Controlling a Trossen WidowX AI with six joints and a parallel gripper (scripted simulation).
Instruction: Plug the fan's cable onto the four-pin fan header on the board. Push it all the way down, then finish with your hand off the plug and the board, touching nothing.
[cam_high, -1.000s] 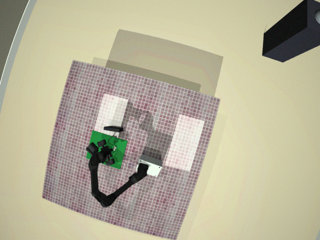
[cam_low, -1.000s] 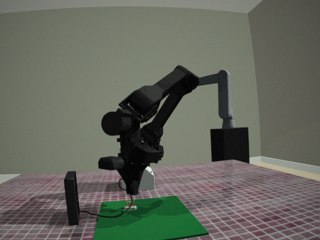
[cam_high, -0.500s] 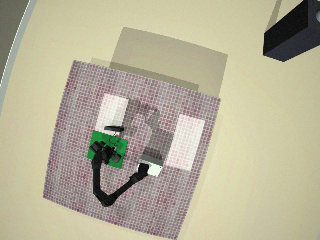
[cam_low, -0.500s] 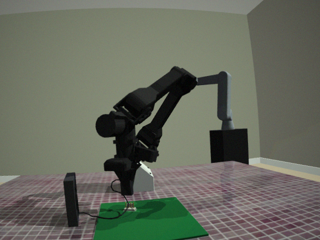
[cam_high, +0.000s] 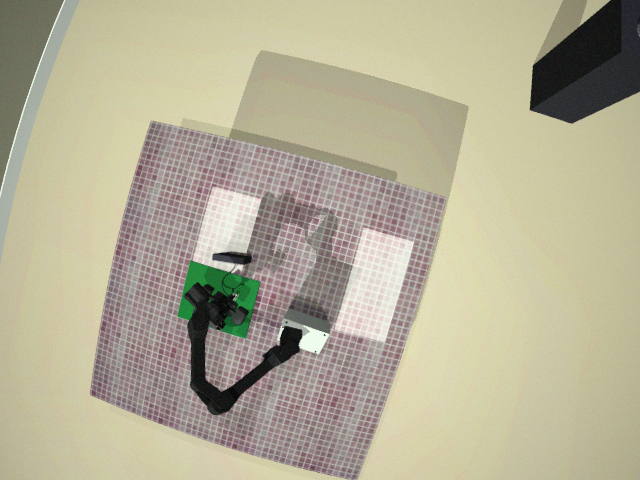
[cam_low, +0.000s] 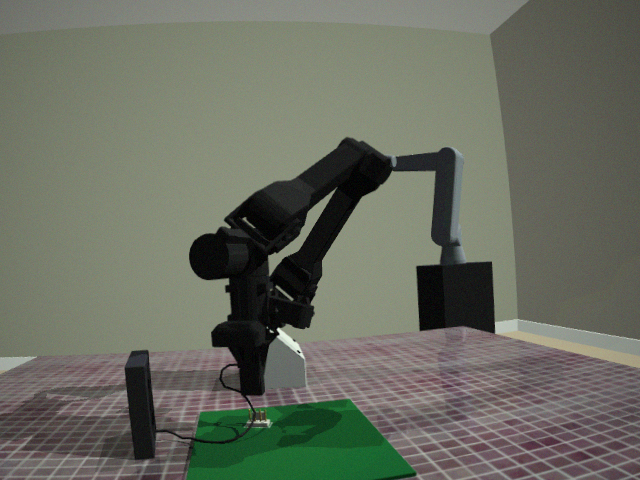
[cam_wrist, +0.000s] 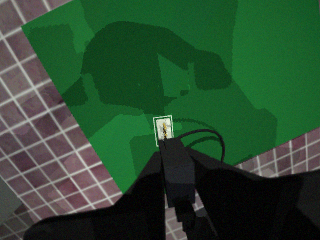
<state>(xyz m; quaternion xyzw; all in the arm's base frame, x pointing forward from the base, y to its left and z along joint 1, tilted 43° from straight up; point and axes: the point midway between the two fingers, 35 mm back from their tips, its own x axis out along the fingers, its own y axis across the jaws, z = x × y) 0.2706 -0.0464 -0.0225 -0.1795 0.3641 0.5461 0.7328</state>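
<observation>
Plug (cam_wrist: 179, 176) sits clamped in my gripper (cam_high: 223, 305) (cam_low: 252, 379) (cam_wrist: 171, 154), its long axis running eleven-to-five in the wrist view; the header (cam_low: 258, 423) (cam_wrist: 162, 132) lies twelve-to-six, pins upright, bare.

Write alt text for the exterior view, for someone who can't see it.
A black robot arm points its closed tool down above a white four-pin header on a green board. A thin black cable runs from the tool to an upright dark fan beside the board.
</observation>
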